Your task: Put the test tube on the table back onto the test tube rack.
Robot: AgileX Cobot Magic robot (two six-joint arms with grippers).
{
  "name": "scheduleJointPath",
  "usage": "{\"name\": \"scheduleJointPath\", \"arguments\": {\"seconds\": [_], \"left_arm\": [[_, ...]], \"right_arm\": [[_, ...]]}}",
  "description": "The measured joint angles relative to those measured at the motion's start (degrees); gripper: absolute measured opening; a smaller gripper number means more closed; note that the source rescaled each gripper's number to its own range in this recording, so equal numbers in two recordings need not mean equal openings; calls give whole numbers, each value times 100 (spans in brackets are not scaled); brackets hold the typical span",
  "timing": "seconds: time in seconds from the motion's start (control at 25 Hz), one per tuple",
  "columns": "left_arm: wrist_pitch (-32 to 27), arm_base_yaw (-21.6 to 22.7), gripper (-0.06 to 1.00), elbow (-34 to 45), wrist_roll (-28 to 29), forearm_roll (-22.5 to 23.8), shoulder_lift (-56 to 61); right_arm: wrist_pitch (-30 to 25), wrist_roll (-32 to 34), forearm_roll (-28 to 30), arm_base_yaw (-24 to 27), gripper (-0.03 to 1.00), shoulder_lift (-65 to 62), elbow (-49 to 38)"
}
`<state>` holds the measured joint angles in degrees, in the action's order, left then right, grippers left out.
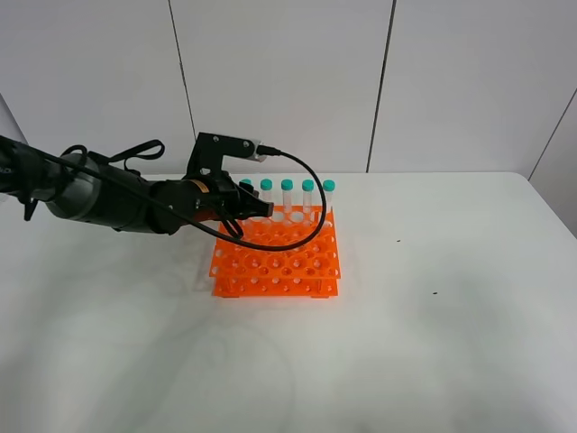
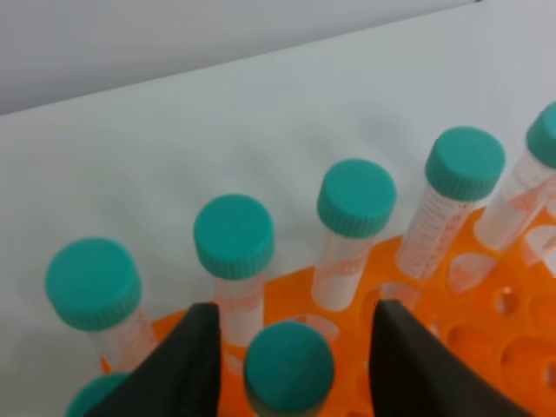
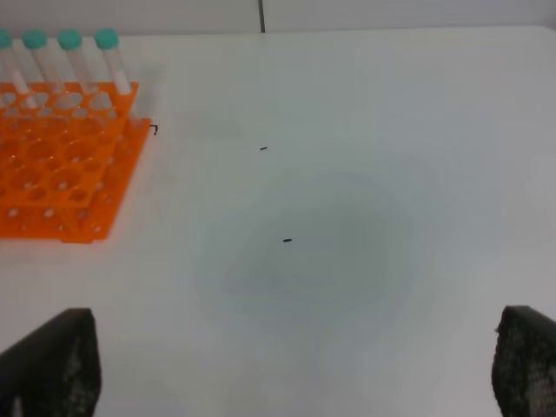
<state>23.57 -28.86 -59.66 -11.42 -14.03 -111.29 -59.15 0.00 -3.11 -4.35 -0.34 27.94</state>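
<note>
The test tube (image 2: 289,375) is standing between the left gripper's (image 2: 291,365) spread fingers (image 2: 187,365), over the test tube rack (image 1: 277,254), with capped tubes (image 2: 356,198) lined up just beyond. The right gripper (image 3: 287,365) is hanging wide apart above the table (image 3: 365,174).

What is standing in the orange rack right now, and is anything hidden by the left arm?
The test tube rack holds a back row of teal-capped tubes. The left wrist view shows one more test tube between the left gripper fingers, in the second row. The arm covers the rack's back-left corner from above.
</note>
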Motion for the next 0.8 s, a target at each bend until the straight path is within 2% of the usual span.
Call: {"name": "scheduleJointPath", "arguments": {"seconds": [0.28,0.4,0.48,0.64,0.8], "left_arm": [[-281,0,33,0,12,0,774],[-628,0,34,0,-22,0,1224],[-953,0,38,0,-82,0,1505],[-2101,0,65,0,-154,5,1905],[-3816,0,73,-48,-161,-1,1991]], "right_arm": [[0,0,0,0,100,0,0],[0,0,0,0,100,0,0],[0,0,0,0,100,0,0],[0,0,0,0,100,0,0],[0,0,0,0,100,0,0]]}}
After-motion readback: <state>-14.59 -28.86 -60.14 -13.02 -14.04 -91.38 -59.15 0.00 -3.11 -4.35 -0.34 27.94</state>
